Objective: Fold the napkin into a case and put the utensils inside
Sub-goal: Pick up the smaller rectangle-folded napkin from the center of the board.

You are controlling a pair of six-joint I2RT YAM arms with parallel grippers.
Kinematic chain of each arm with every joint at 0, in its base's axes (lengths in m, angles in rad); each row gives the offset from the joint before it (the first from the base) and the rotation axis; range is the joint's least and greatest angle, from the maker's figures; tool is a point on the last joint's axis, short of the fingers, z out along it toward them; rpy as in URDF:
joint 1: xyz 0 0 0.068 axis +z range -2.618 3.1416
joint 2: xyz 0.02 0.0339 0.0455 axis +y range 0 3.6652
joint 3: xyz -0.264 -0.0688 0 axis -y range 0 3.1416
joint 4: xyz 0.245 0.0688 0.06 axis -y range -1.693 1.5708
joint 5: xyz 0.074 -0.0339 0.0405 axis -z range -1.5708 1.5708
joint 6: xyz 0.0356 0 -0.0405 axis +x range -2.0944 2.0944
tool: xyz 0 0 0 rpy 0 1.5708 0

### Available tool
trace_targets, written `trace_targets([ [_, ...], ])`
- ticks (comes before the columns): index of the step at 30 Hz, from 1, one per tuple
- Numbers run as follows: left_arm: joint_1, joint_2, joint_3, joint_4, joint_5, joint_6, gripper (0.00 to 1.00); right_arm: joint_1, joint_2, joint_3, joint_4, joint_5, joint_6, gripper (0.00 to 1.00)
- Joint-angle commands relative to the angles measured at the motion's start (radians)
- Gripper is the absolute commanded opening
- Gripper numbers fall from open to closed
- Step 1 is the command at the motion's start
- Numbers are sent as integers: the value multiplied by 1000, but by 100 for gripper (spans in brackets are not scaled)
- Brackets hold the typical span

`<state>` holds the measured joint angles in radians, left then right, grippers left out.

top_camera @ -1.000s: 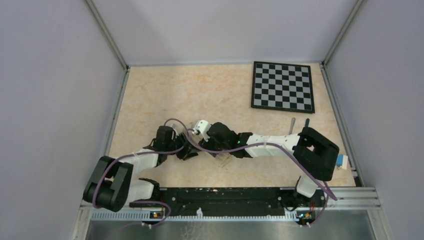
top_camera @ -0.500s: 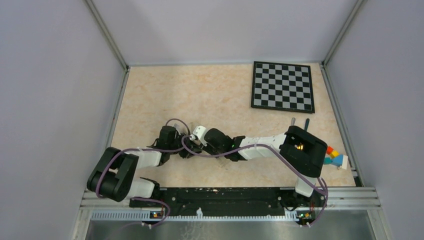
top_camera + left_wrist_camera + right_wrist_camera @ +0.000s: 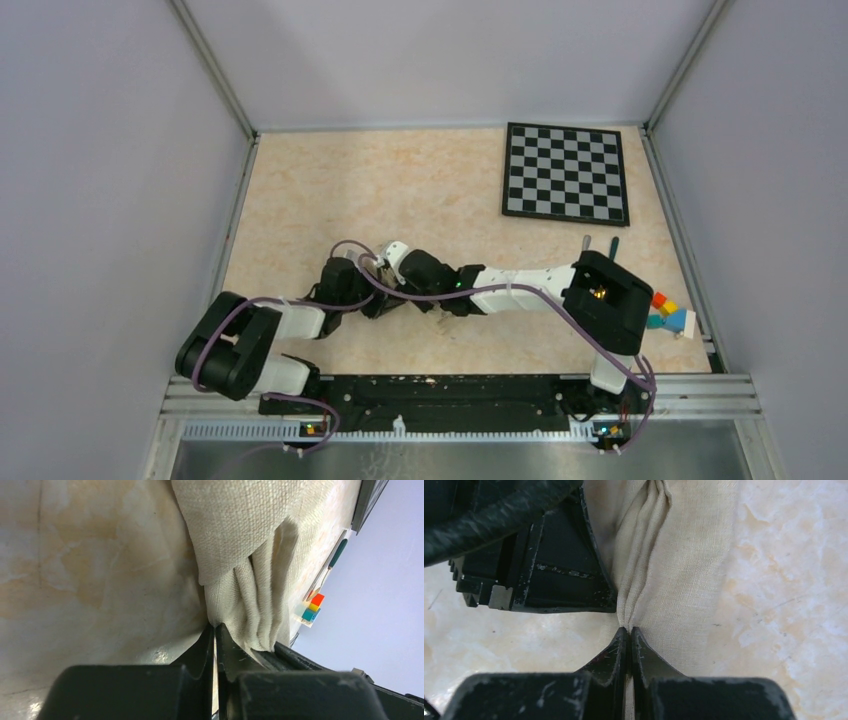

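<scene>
The beige napkin (image 3: 235, 540) lies on the tabletop, bunched into pleats where the two grippers meet. My left gripper (image 3: 215, 626) is shut on a pinch of its edge. My right gripper (image 3: 629, 629) is shut on a gathered ridge of the napkin (image 3: 674, 555), right beside the left gripper's black body (image 3: 549, 570). In the top view both wrists crowd together left of centre near the front, and the cloth is hard to tell from the table. The utensils (image 3: 586, 244) lie at the right, their lower ends hidden behind the right arm's elbow. The spoon's dark handle (image 3: 337, 554) shows in the left wrist view.
A black-and-white checkered board (image 3: 566, 172) lies at the back right. Small coloured blocks (image 3: 667, 306) sit by the right rail, also seen as coloured blocks (image 3: 312, 607) in the left wrist view. Grey walls enclose three sides. The right arm's elbow (image 3: 605, 300) stands over the front right.
Both grippers have closed onto the napkin. The right arm has folded in and its wrist has shifted left toward the left gripper, uncovering the coloured blocks.
</scene>
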<state>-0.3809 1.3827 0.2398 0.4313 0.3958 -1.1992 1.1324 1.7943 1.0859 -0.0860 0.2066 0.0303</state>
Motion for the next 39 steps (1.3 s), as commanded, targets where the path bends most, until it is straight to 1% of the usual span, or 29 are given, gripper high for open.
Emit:
trace_targets([
  [1, -15, -26, -47, 3, -77, -14, 3, 18, -19, 21, -5, -89, 144, 0],
  [5, -18, -53, -47, -16, -95, -14, 1, 18, 27, -24, 58, -100, 182, 0],
  [8, -19, -80, -46, -56, -103, -3, 1, 13, 51, -60, 105, -75, 192, 0],
  [10, -15, -119, -27, -143, -114, 32, 7, 1, 64, -82, 128, -81, 199, 0],
  [13, 1, -240, 3, -315, -140, 96, 15, -17, 62, -126, 171, -94, 215, 0],
  [15, 34, -335, 30, -417, -145, 146, 18, -26, 60, -145, 188, -110, 225, 5],
  [16, 49, -382, 44, -460, -149, 164, 23, -27, 58, -151, 194, -111, 227, 7],
  [17, 66, -417, 64, -465, -133, 186, 25, -28, 57, -156, 199, -111, 229, 9],
  [18, 86, -439, 82, -454, -105, 204, 25, -29, 55, -161, 201, -111, 231, 10],
  [19, 103, -441, 106, -442, -74, 214, 21, -29, 53, -163, 203, -114, 232, 11],
  [21, 118, -371, 149, -365, -22, 230, 14, -29, 46, -170, 211, -115, 234, 12],
  [23, 119, -263, 188, -280, 27, 243, 10, -29, 35, -178, 225, -116, 235, 13],
  [25, 120, -139, 231, -242, 67, 273, 8, -29, 20, -180, 229, -115, 230, 16],
  [27, 122, -18, 262, -211, 95, 303, 4, -23, 4, -173, 216, -112, 219, 23],
  [29, 138, 64, 256, -193, 101, 315, 1, -4, -23, -161, 195, -86, 181, 33],
  [31, 161, 95, 220, -177, 101, 324, 0, 19, -74, -160, 195, -47, 127, 45],
  [33, 181, 100, 202, -178, 100, 340, 0, 35, -102, -160, 212, -12, 61, 53],
  [35, 189, 96, 201, -192, 97, 356, 0, 40, -86, -136, 209, 24, -1, 56],
  [39, 195, 98, 217, -227, 99, 373, 0, 44, 3, -70, 200, 56, -95, 56],
])
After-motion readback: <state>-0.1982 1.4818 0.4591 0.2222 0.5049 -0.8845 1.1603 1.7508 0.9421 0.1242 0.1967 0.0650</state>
